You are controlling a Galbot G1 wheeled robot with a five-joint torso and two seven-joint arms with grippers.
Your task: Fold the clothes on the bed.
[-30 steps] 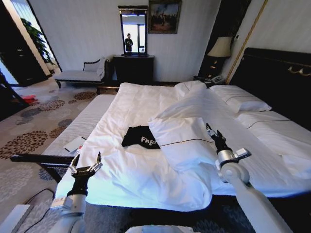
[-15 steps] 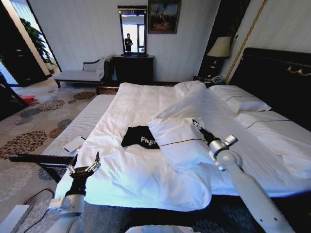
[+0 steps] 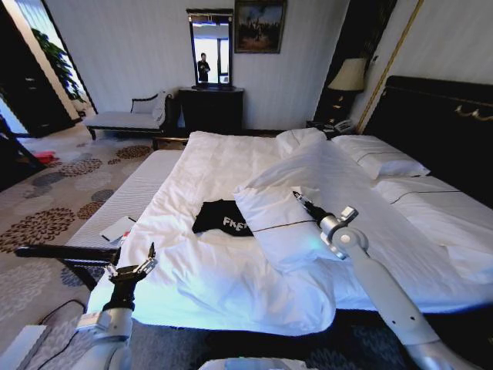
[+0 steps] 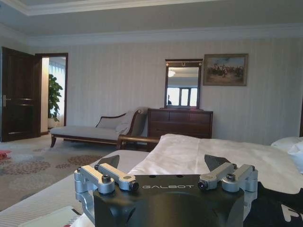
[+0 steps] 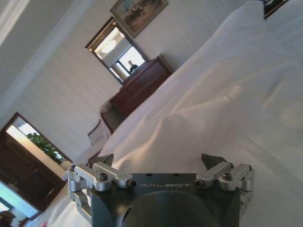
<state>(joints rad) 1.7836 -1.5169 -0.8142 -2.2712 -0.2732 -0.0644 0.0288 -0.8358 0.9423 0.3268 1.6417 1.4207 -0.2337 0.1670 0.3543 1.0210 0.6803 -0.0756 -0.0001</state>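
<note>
The black T-shirt (image 3: pixel 222 217) with white lettering lies crumpled on the white duvet of the bed (image 3: pixel 223 158), near the bed's left middle. It also shows as a dark patch (image 4: pixel 279 208) in the left wrist view. My right gripper (image 3: pixel 299 199) hovers open over the striped white pillow (image 3: pixel 289 227), to the right of the shirt and apart from it. In its own wrist view the right gripper (image 5: pixel 158 161) holds nothing. My left gripper (image 3: pixel 131 267) stands open and empty at the bed's near left corner, short of the shirt; its wrist view shows the same gripper (image 4: pixel 163 163).
A pale bench (image 3: pixel 131 196) runs along the bed's left side with a white flat item (image 3: pixel 117 229) on it. Pillows (image 3: pixel 381 158) and the dark headboard (image 3: pixel 439 119) are at the right. A chaise (image 3: pixel 127 117) and dresser (image 3: pixel 212 108) stand by the far wall.
My right arm has swung left over the striped white pillow, closer to the shirt. The left gripper has sunk slightly. The shirt has not moved.
</note>
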